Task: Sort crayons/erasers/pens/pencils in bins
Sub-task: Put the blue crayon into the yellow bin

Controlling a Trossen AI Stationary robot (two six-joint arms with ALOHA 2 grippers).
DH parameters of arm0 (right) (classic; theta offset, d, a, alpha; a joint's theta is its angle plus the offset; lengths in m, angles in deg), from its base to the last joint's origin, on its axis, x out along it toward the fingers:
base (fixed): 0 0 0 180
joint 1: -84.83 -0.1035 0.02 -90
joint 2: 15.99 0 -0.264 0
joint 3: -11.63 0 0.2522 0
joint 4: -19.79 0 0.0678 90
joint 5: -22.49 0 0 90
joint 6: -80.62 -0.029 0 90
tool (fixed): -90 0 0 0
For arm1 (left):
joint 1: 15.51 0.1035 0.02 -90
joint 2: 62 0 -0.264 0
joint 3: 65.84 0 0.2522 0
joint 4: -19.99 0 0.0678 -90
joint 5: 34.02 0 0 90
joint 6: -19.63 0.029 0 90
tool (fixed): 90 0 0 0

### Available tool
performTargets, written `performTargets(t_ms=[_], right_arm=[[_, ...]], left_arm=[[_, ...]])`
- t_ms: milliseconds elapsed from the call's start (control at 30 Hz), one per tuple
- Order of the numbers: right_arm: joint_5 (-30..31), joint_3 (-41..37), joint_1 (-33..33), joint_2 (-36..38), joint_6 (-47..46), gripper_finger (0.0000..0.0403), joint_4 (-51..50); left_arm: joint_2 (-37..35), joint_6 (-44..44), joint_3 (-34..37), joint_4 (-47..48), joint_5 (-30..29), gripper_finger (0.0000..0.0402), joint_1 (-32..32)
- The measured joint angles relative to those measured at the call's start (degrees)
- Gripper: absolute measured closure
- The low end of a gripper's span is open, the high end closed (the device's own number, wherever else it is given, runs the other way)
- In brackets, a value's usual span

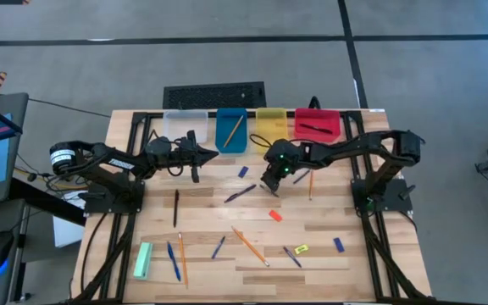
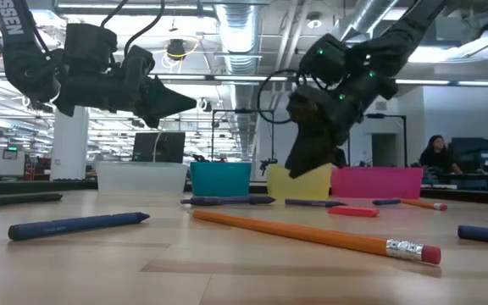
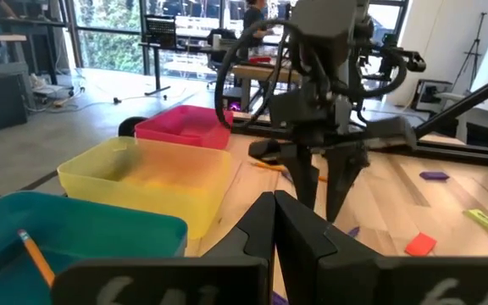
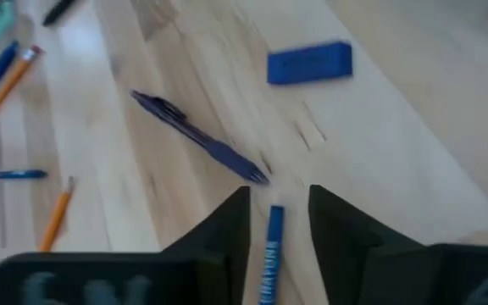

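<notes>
The right gripper [image 4: 271, 222], spread, straddled a light, stiff, slippery blue crayon [image 4: 268, 258] mid-counter, best pinched mid-length; the left gripper [image 3: 274, 222] was pressed together.

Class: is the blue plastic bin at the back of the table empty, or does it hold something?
Not empty. The blue plastic bin holds one orange pencil, lying aslant inside it in the high view.

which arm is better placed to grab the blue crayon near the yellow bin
Right. Its open hand straddles the blue crayon on the table, while the left hand, shut, hangs near the blue bin.
</notes>
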Motion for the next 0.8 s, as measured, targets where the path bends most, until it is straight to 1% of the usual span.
performTargets(t_ms=[67,133,200,267,367,433,467,567,633,667,733,800], right_arm=[[-0.88,0.00,0.32,1.52,1.68,0.0255,-1.35],[-0.81,-0.33,0.20,4.06,3.68,0.0255,-4.44],[1.65,-1.85,-1.02,7.81,8.20,0.0272,-5.86],[3.49,-4.99,-2.52,11.85,12.32,0.0301,-4.62],[4.14,-12.08,-4.21,17.28,14.30,0.0351,5.03],[4.55,-17.11,-4.77,20.13,14.35,0.0383,12.97],[4.63,-19.43,-4.84,21.32,14.41,0.0392,16.63],[6.87,-25.30,-4.85,23.75,16.07,0.0391,28.12],[7.54,-28.43,-4.69,24.67,19.29,0.0386,35.75],[7.50,-29.98,-4.53,25.14,21.36,0.0386,39.03],[5.62,-32.73,-3.65,25.83,25.53,0.0389,44.30],[2.95,-35.31,-1.96,26.45,27.65,0.0396,48.43]], left_arm=[[0.00,-0.03,0.00,-0.01,0.08,0.0401,0.00],[0.00,-0.04,0.00,0.01,0.42,0.0401,0.00],[0.00,-0.04,0.00,0.05,2.41,0.0401,0.02],[0.00,-0.04,-0.09,0.20,5.08,0.0401,-0.42],[0.00,0.87,-2.17,3.50,6.50,0.0401,-2.32],[0.00,3.70,-4.91,9.77,6.30,0.0401,-4.27],[0.00,5.63,-6.60,13.92,5.87,0.0401,-5.41],[0.02,12.02,-12.30,25.38,2.48,0.0401,-9.17],[0.49,15.10,-15.66,29.82,-0.03,0.0401,-11.24],[0.76,16.17,-16.98,31.39,-0.34,0.0401,-12.00],[0.79,17.97,-19.55,34.63,-0.57,0.0401,-13.11],[0.78,19.27,-22.34,38.44,-0.58,0.0401,-13.94]])
